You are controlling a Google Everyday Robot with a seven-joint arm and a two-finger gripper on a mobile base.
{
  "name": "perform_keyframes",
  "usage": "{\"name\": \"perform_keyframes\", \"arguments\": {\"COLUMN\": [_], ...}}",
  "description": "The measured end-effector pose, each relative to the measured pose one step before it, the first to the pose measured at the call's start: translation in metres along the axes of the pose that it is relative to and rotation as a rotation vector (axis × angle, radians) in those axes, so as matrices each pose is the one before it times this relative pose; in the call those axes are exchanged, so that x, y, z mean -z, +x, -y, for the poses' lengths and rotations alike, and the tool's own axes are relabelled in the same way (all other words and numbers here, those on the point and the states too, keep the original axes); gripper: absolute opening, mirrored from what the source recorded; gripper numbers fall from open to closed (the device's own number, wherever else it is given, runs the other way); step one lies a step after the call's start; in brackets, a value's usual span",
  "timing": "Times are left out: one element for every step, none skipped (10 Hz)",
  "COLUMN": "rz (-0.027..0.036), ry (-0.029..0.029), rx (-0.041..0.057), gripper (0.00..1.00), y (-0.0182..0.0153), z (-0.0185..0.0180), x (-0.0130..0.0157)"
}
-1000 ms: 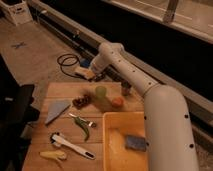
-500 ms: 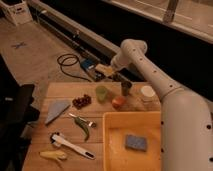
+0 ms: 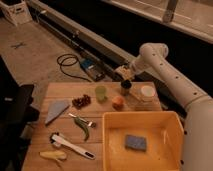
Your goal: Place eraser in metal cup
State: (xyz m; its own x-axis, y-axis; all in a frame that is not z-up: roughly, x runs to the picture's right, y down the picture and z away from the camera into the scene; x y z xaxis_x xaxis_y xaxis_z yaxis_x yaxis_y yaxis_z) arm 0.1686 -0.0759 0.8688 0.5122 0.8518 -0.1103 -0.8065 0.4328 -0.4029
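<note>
Gripper (image 3: 126,74) of a white robot arm (image 3: 165,70) hangs directly above the metal cup (image 3: 125,87), which stands near the far edge of a wooden counter (image 3: 65,95). A pale block, seemingly the eraser (image 3: 125,74), sits at the tip of the gripper just over the cup's rim; the fingers appear to pinch it, though how exactly they close on it cannot be told for certain.

Landmark for the rest of the scene is the metal cup. Just beside it, toward the arm's base, stands a white round container (image 3: 147,92). On the cup's other side is a pale green translucent cup (image 3: 101,93), and beyond that a cluster of dark red grapes (image 3: 81,101). Directly in front of the cup lies a small orange fruit (image 3: 117,102). Nearer the camera from the cup, a yellow tray (image 3: 112,150) holds a blue sponge (image 3: 135,142) on its floor.

Well apart from the cup, toward the counter's opposite end, lie a grey wedge-shaped piece (image 3: 56,111), a green pepper (image 3: 83,129), a white-handled tool (image 3: 70,145) and a banana (image 3: 53,155). Behind the cup, off the counter, a coiled black cable (image 3: 67,64) lies on the floor.
</note>
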Motion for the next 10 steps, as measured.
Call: {"name": "perform_keyframes", "arguments": {"rz": [-0.00219, 0.00038, -0.00004, 0.00017, 0.00007, -0.00012, -0.00073, 0.00452, 0.00417, 0.00207], "ry": [0.00214, -0.00075, -0.00046, 0.00001, 0.00107, 0.00067, 0.00034, -0.00409, -0.00319, 0.00269], "rx": [-0.00593, 0.00220, 0.00067, 0.00014, -0.00173, -0.00085, 0.00109, -0.00121, -0.01923, -0.02182], "gripper": [0.00, 0.00, 0.00, 0.00, 0.00, 0.00, 0.00, 0.00, 0.00, 0.00], "y": [0.00207, -0.00140, -0.00034, -0.00014, 0.00095, 0.00065, 0.00007, -0.00087, 0.00461, 0.00469], "z": [0.00062, -0.00113, -0.00042, -0.00004, 0.00108, 0.00063, -0.00011, -0.00086, 0.00265, 0.00380], "x": [0.00036, -0.00056, -0.00023, 0.00006, 0.00060, 0.00028, -0.00024, -0.00088, -0.00251, -0.00073]}}
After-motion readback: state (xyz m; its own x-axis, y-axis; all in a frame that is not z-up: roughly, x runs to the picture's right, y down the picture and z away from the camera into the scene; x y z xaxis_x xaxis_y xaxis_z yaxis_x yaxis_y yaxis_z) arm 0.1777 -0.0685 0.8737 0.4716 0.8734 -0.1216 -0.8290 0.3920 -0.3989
